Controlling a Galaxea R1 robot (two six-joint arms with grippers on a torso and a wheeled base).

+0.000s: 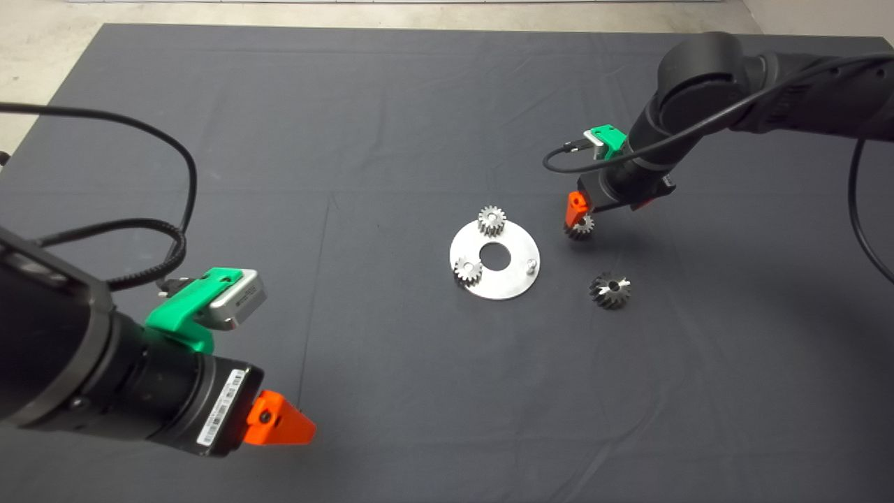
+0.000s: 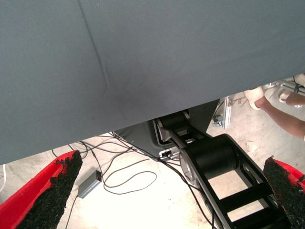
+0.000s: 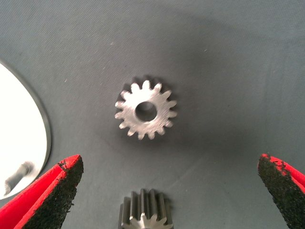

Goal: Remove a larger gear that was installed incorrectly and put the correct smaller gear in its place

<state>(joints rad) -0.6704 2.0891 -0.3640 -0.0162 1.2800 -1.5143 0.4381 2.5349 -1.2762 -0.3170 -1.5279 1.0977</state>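
The smaller gear (image 1: 580, 228) (image 3: 145, 112), dark grey, lies flat on the mat just right of the round silver plate (image 1: 513, 279) (image 3: 24, 114). My right gripper (image 1: 580, 215) (image 3: 169, 167) hovers over it, open, its fingers (image 3: 52, 191) wide apart on either side and touching nothing. The larger gear (image 1: 610, 290) (image 3: 144, 212), cylindrical with straight teeth, rests on the mat nearer the front. The plate carries two bright small gears (image 1: 492, 221) (image 1: 468, 270) and a bare peg (image 1: 532, 265) (image 3: 19, 171). My left gripper (image 1: 283, 421) (image 2: 171, 164) is parked at the lower left, open and empty.
Past the mat's edge (image 2: 143, 119), the left wrist view shows the floor with cables, the robot's black base (image 2: 214, 167) and a person's legs and shoes (image 2: 259, 98). A cable (image 1: 181, 175) loops above the left arm.
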